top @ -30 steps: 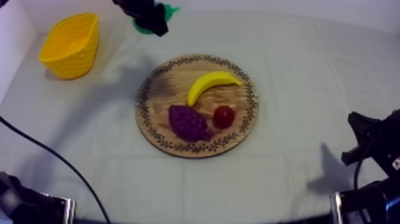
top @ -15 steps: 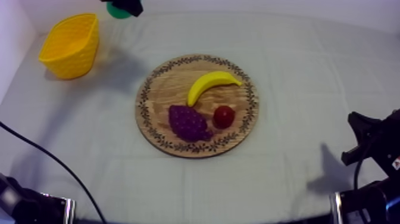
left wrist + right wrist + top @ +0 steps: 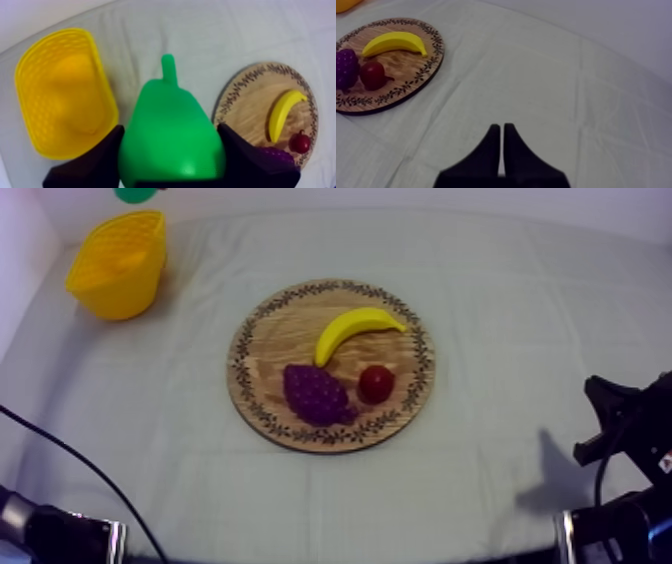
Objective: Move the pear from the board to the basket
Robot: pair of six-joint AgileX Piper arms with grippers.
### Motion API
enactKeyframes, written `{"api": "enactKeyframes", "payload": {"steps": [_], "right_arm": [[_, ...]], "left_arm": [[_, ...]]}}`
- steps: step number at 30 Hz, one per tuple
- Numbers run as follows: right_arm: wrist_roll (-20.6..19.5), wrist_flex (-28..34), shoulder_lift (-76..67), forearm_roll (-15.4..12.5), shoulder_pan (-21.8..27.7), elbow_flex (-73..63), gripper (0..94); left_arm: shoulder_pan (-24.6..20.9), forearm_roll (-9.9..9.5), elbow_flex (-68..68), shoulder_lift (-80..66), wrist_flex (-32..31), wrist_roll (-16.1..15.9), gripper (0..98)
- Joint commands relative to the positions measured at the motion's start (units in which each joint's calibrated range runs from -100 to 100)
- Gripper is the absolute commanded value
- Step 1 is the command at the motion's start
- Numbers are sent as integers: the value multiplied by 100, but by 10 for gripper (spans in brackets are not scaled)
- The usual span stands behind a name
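A pear (image 3: 170,145) is showing glossy bright green. The basket (image 3: 118,263) is showing solid yellow with a fine lattice weave. The round wooden board (image 3: 270,338) is showing tan grain, a dark leafy vine pattern circling its rim. The banana (image 3: 355,328) is showing yellow, the bunch of grapes (image 3: 315,393) deep purple, the small red fruit (image 3: 376,383) shiny red. The cloth (image 3: 520,318) is looking grey-white.

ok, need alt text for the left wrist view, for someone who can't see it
The left pincer is shut on the green pear, holding it above the grey-white cloth with its stalk pointing away from the camera. The yellow basket lies to one side of it, and the wooden board with the banana, small red fruit and grapes to the other.
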Motion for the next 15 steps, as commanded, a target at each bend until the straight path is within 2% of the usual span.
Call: {"api": "enactKeyframes", "payload": {"steps": [1, 7, 15], "right_arm": [[-1, 4, -4, -1, -1, -5, 4], [-1, 4, -4, -1, -1, -5, 4], [-1, 4, -4, -1, -1, -5, 4]], "left_arm": [[-248, 0, 2, -23, -2, -17, 455], [-612, -1, 27, -31, -2, -67, 457], [-832, -12, -66, 366, -29, -104, 466]]}}
